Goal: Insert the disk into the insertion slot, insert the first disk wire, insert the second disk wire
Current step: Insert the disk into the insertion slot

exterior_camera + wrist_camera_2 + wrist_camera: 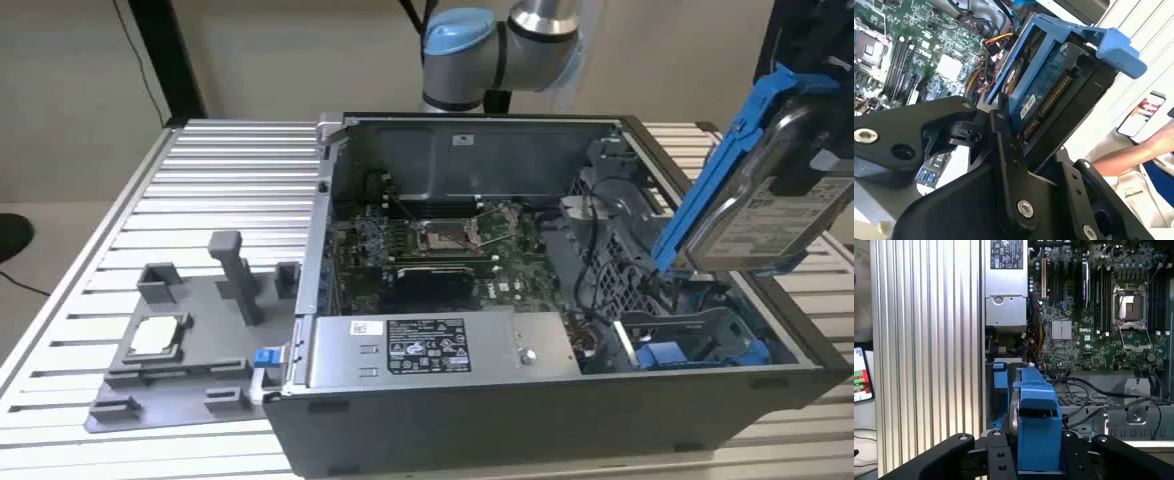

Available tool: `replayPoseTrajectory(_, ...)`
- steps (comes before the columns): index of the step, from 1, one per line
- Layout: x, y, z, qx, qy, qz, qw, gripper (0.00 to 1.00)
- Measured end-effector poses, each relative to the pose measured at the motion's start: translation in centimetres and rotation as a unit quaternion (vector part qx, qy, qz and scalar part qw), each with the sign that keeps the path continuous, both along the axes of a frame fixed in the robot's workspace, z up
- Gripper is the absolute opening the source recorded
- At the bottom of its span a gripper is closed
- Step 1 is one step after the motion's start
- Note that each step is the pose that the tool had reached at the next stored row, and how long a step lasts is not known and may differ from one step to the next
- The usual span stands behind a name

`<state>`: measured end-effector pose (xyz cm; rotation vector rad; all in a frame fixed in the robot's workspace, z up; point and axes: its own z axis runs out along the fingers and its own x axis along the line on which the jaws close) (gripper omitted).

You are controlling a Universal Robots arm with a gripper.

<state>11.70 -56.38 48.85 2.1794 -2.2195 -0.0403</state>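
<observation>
The gripper (pixel 1031 440) has its jaws clamped on the disk (pixel 761 215). The disk hangs in the air above the slot (pixel 687 342), at the exterior view's right end of the open case (pixel 534 420). Its long side slants strongly, its top to the right. The case sits on a ribbed metal table (pixel 227 170).

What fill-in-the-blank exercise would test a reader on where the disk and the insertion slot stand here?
1. The hand is shut on the disk, whose carrier is ____ plastic.
2. The disk hangs ____ the open computer case, not inside it.
3. The insertion slot is ____, with no disk in it.
Missing words: blue; above; empty.
</observation>
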Motion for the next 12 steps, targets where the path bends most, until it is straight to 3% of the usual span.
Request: replayPoseTrajectory(12,0.0,0.0,-0.01,0.0,0.0,0.0,1.0,0.0)
